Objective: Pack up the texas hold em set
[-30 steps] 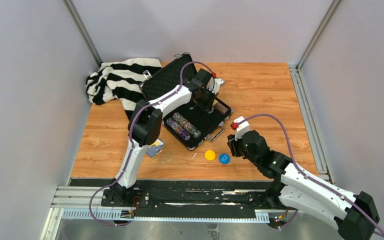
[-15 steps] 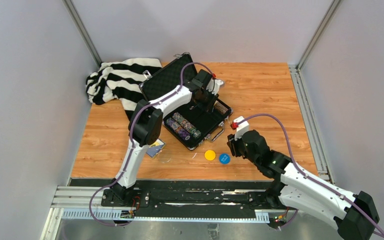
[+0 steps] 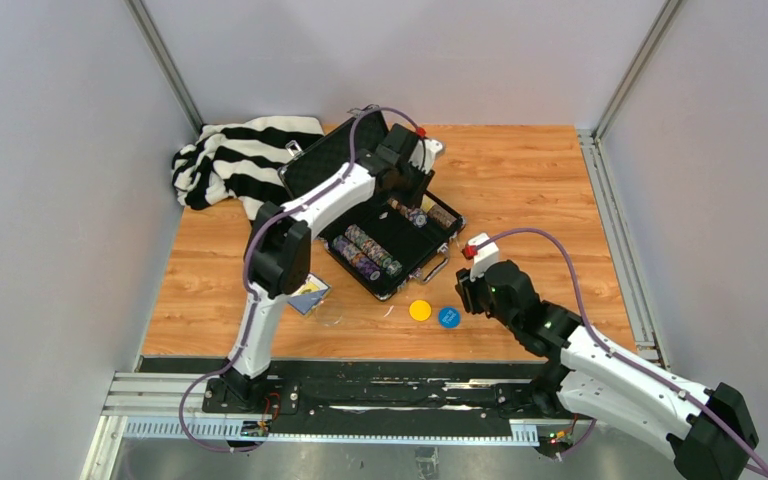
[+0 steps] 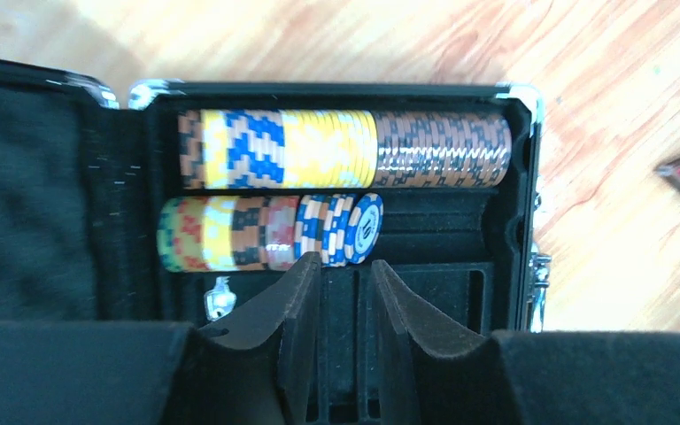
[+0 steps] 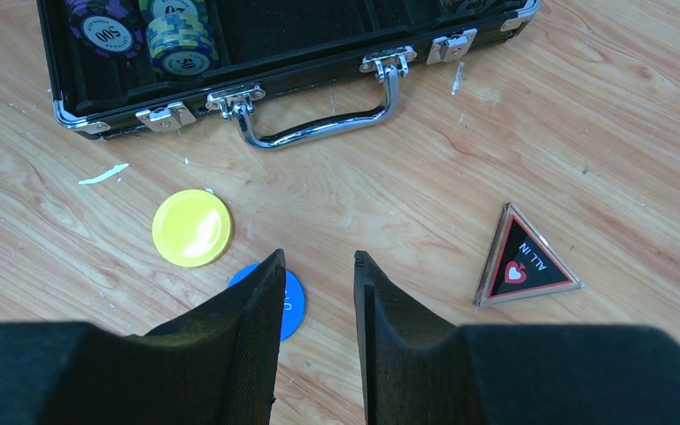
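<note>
Now that the left gripper (image 3: 413, 190) has backed off toward the far edge of the open case (image 3: 328, 160), the top view shows a chip row (image 3: 410, 213) it covered half a sec ago, lying in the case's right part. That batch is prob. dropped in, so the arm looks free for the next item. The right gripper (image 3: 465, 297) hasn't moved: it hovers just right of the blue disc (image 3: 449, 317), w/ the yellow disc (image 3: 420, 310) beside it, both on the table (image 3: 520, 180) just near of the case. The card box (image 3: 310, 294) sits out at near left, and the striped cloth (image 3: 230, 165) is far left.

Left wrist view: fingers (image 4: 294, 305) are a narrow gap apart w/ nothing btwn them, hanging over the foam. The full row (image 4: 345, 149) runs wall to wall. The uncovered one stops approx. two-thirds along.

Right wrist view: fingers (image 5: 252, 328) are slightly apart and empty, one overlapping the blue disc. Can't tell if they touch. The "ALL IN" triangle (image 5: 524, 263) lies well right. W/ discs, triangle & card box out, packing looks roughly half done.
</note>
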You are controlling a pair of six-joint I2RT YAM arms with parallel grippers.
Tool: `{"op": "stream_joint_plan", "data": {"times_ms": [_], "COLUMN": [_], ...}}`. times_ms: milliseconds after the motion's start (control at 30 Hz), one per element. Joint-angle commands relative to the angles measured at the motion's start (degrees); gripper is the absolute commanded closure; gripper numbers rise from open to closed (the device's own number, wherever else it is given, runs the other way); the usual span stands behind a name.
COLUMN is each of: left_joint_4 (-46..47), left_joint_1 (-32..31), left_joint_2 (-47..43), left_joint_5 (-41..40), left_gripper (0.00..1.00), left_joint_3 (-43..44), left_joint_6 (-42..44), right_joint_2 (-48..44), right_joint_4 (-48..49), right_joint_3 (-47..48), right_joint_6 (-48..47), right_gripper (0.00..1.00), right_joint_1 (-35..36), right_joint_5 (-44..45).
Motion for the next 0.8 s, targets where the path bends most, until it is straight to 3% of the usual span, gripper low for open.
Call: {"op": "stream_joint_plan", "data": {"times_ms": [0, 133, 200, 267, 367, 433, 500, 600, 767], "left_joint_4": [3.69, 7.50, 11.16, 16.79, 28.64, 37.29, 43.54, 46.35, 46.11], "left_joint_1": [0.48, 0.48, 0.40, 0.39, 0.39, 0.39, 0.38, 0.32, 0.22], "left_joint_2": [-7.24, -13.15, -17.87, -23.92, -34.73, -42.61, -47.62, -54.19, -67.84], "left_joint_5": [-2.36, -2.26, -3.35, -5.50, -8.71, -10.56, -11.60, -14.92, -25.86], "left_gripper": [0.67, 0.67, 0.64, 0.56, 0.50, 0.36, 0.30, 0.28, 0.26], "left_joint_3": [-1.08, -5.72, -10.50, -17.51, -33.95, -44.75, -53.73, -62.56, -72.50], "left_joint_6": [-1.40, -2.95, -4.07, -6.10, -11.03, -15.79, -20.09, -22.65, -22.05], "right_joint_2": [-0.73, -0.88, -0.94, -0.89, 0.11, 1.26, 3.99, 8.80, 14.29], "right_joint_4": [1.41, 0.17, -1.11, -1.71, -3.68, -4.58, -4.50, -4.73, -4.13], "right_joint_3": [-1.12, -1.21, -1.27, -1.45, -0.64, 0.06, 0.80, 2.51, 4.60], "right_joint_6": [0.38, 3.48, 6.63, 9.19, 14.64, 17.79, 19.82, 21.57, 24.54], "right_gripper": [0.66, 0.62, 0.40, 0.30, 0.28, 0.28, 0.29, 0.31, 0.30], "right_joint_1": [-0.78, -1.47, -2.30, -3.26, -7.12, -11.94, -18.12, -21.52, -21.65], "right_joint_5": [0.29, 5.43, 9.24, 12.31, 15.92, 11.15, 4.50, 0.00, -0.13]}}
